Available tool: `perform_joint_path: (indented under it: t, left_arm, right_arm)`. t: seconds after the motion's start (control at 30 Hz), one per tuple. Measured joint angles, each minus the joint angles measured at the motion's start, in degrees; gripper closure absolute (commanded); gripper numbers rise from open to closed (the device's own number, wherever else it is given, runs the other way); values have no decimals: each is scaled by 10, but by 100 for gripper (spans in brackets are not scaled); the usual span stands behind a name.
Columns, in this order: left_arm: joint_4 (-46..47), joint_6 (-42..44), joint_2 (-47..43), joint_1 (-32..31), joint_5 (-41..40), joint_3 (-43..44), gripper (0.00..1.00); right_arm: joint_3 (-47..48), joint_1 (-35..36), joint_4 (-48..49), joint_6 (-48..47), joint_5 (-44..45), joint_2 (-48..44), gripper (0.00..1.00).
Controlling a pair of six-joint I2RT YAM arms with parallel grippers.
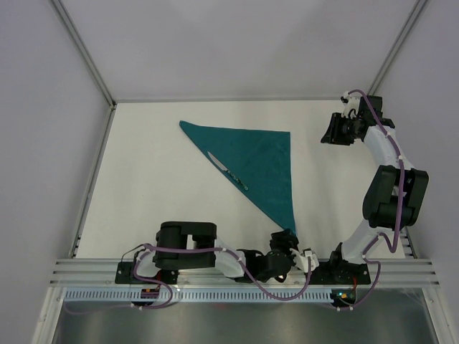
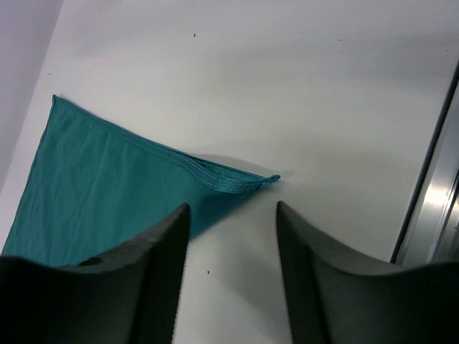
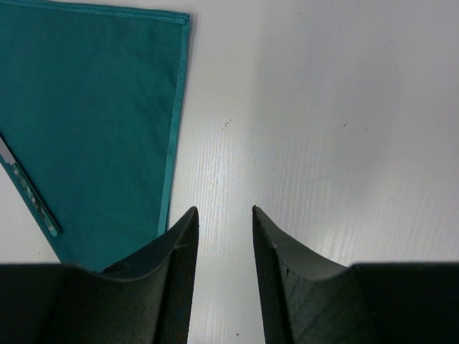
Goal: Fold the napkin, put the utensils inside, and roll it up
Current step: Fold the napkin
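1. White tabletop (image 1: pixel 143 201) fills the middle of the top view and carries everything the task needs.
2. The napkin (image 1: pixel 262 161) lies flat, right of centre in the top view, as a triangle. One corner points to the upper left, one sits at the upper right, and one points down toward the bottom centre. In the left wrist view its lower corner shows stacked edges, so the fold looks done. No part of the cloth is curled over, so I judge the whole roll is yet to do.
3. The left end effector (image 2: pixel 233 208) sits at the bottom centre of the top view, just short of the napkin's lower corner. Its fingers are spread and grip nothing. The corner lies on the tabletop ahead of the gap, apart from both fingers.
4. The right end effector (image 3: pixel 224 209) is at the upper right of the top view, beside the napkin's upper right corner but off the cloth. Its fingers stand apart with only bare tabletop between them, and the napkin's hem runs down the left of its wrist view.
5. The utensils (image 1: pixel 228 170) show as a thin silvery strip along the napkin's long diagonal edge, near the centre of the top view. I cannot tell whether this is one piece or several, or whether it rests on top or is partly tucked in. Placing them seems done or nearly so.
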Motion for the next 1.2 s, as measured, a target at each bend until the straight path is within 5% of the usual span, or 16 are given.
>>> perform_joint_path:
  t: [0.5,1.1,1.2]
  left_arm:
    - [-11,-1,9,16,25,10,98]
    - [-42,-12,-31,35,64,10,98]
    - [-45,-17,-48,38,76,10,83]
  right_arm:
    - [0,0,0,0,0,-1,59]
    - [0,0,0,1,0,-1,59]
    - [0,0,0,1,0,-1,59]
